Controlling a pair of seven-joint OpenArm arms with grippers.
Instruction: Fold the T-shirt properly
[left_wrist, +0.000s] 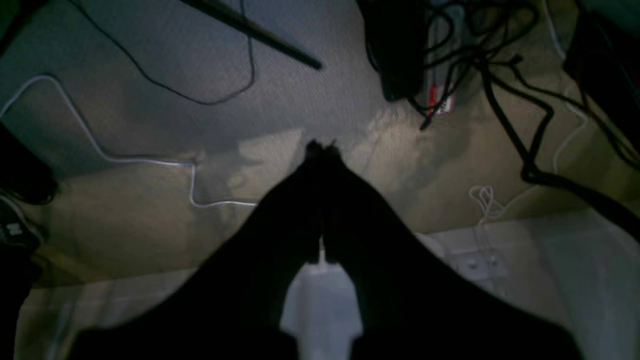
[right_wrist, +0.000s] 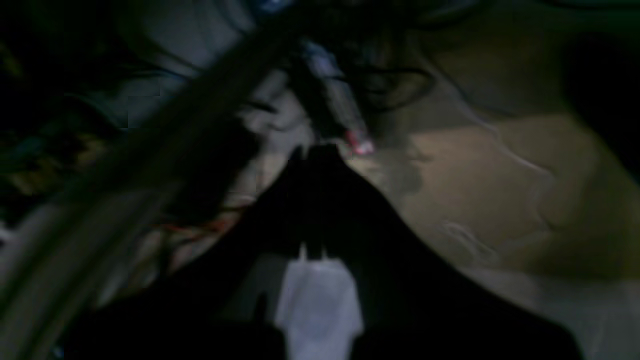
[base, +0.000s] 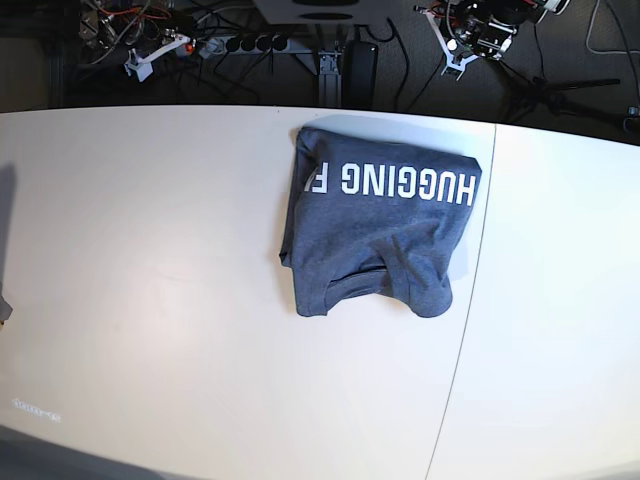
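Note:
The blue-grey T-shirt lies on the white table in the base view, right of centre near the far edge. It is folded into a rough rectangle, with the white capitals "HUGGING" upside down along its far side and rumpled folds at its near edge. My left gripper is shut and empty, hanging over the floor behind the table. My right gripper is also shut and empty over the floor, in a blurred view. Both arms sit behind the table's far edge, left arm and right arm, apart from the shirt.
A seam divides the table just right of the shirt. Behind the far edge are a power strip, tangled black cables, a white cable and a tripod leg.

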